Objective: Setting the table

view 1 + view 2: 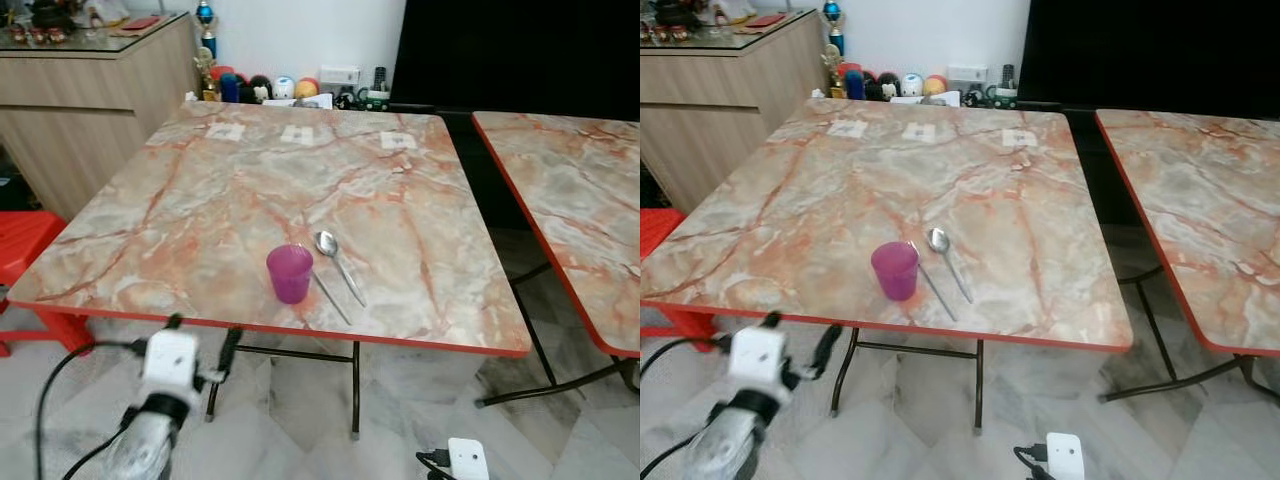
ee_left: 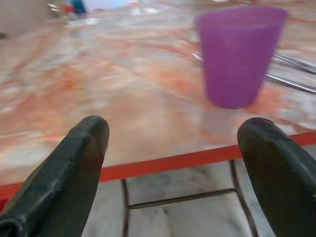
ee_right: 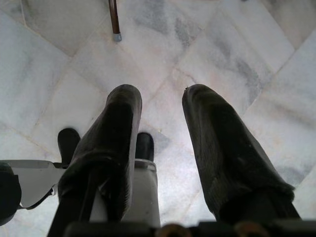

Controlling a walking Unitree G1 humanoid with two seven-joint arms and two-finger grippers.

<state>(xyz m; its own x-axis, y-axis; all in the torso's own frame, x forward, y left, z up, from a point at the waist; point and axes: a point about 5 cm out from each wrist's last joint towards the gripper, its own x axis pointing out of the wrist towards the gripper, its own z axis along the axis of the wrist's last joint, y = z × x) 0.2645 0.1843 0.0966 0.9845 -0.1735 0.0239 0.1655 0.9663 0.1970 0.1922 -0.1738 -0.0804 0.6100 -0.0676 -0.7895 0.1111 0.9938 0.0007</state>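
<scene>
Cup (image 1: 289, 272) on the table (image 1: 200, 190) near its front edge; spoon (image 1: 338, 264) just right; second table (image 1: 570, 190) farther right.

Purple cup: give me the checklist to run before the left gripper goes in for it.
1. Purple cup upright near the table's front edge: ok.
2. Left gripper open wide enough for the cup: ok.
3. Left gripper lined up with the cup: not ok, the cup sits off toward one finger in the wrist view.
4. Spoon and thin metal rod clear of the cup: cannot tell, they lie close beside it.
5. Right gripper out of the way, down over the floor: ok.
</scene>
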